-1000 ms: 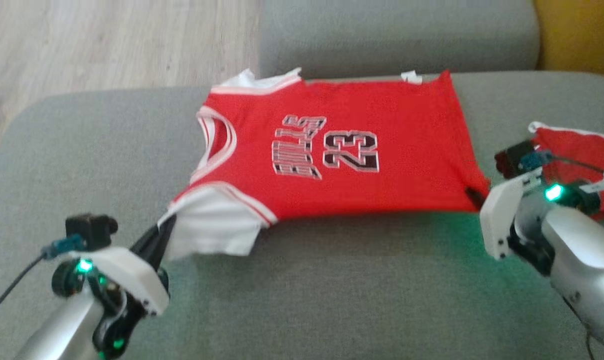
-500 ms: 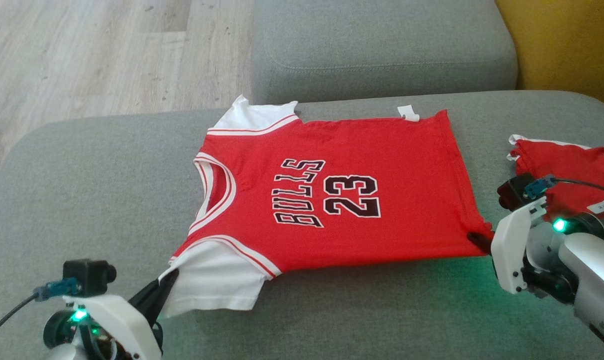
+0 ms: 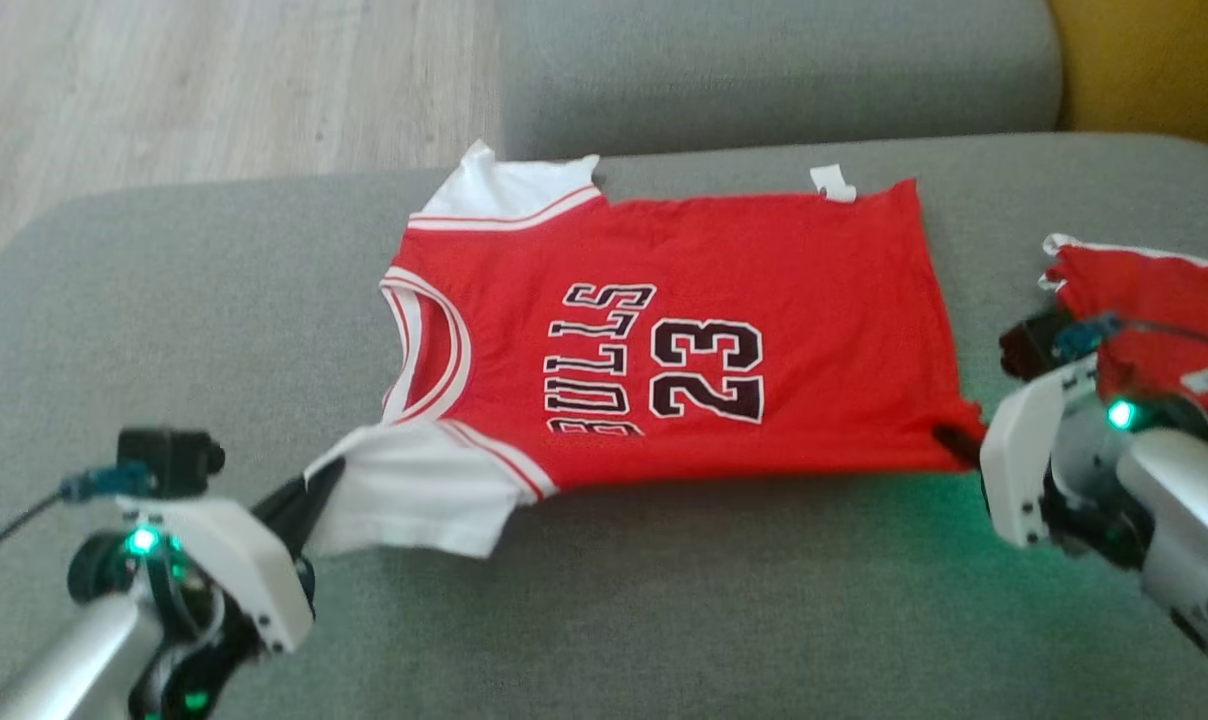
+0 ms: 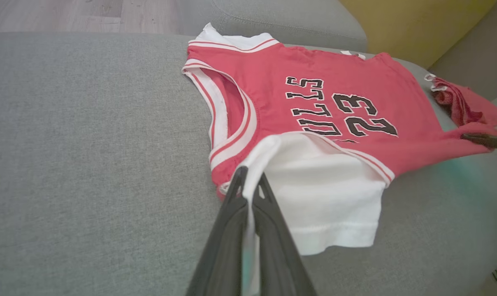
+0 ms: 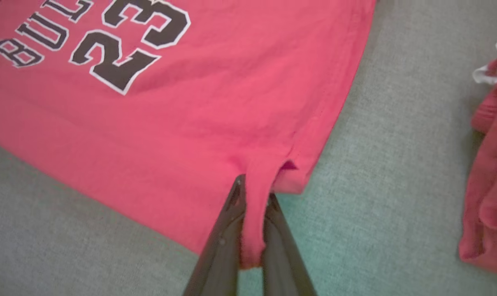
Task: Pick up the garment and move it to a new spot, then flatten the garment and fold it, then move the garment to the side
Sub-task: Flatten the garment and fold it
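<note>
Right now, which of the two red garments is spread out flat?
The BULLS 23 jersey, stretched flat on the cushion. The other red garment lies bunched up to its right.

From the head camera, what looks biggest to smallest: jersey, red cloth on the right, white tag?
1. jersey
2. red cloth, partly hidden
3. white tag

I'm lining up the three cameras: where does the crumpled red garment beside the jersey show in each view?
Head view: the crumpled red garment lies at the right edge, past the jersey.
Left wrist view: upper right, beyond the jersey's hem.
Right wrist view: along the right edge.
Shared landmark: the black "23" on the jersey.
</note>
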`<state>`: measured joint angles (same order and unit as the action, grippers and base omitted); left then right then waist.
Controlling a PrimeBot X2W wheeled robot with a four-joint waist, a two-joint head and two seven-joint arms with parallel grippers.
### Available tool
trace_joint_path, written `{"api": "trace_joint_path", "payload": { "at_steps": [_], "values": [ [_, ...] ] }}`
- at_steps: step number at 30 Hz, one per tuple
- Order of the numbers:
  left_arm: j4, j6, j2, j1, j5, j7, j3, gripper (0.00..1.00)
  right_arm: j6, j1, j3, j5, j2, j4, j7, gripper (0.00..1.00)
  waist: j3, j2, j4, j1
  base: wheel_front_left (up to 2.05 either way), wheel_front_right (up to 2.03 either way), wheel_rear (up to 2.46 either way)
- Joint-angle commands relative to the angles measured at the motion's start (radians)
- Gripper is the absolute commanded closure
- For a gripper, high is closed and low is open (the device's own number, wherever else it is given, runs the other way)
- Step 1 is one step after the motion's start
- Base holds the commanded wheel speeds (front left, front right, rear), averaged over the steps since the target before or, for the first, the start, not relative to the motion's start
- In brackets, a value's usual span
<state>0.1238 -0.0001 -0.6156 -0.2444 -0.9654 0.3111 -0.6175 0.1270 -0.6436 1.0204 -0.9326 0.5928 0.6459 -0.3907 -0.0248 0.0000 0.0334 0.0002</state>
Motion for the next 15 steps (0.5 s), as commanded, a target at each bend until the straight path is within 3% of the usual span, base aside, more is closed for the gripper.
{"api": "trace_joint_path", "payload": {
  "at_steps": [1, 15],
  "values": [
    [-0.002, -0.002, -0.031, -0.095, 0.014, 0.012, 0.044, 1.0, 0.004, -0.05, -0.022, -0.001, 0.002, 0.002, -0.003, 1.0, -0.027, 0.0, -0.001, -0.0002, 0.0, 0.0, 0.0],
    [0.217, -0.068, 0.035, -0.352, 0.07, 0.138, -0.031, 1.0, 0.004, -0.158, -0.046, 0.01, -0.076, 0.119, -0.059, 1.0, -0.107, 0.0, -0.014, -0.0002, 0.0, 0.0, 0.0]
  ]
}}
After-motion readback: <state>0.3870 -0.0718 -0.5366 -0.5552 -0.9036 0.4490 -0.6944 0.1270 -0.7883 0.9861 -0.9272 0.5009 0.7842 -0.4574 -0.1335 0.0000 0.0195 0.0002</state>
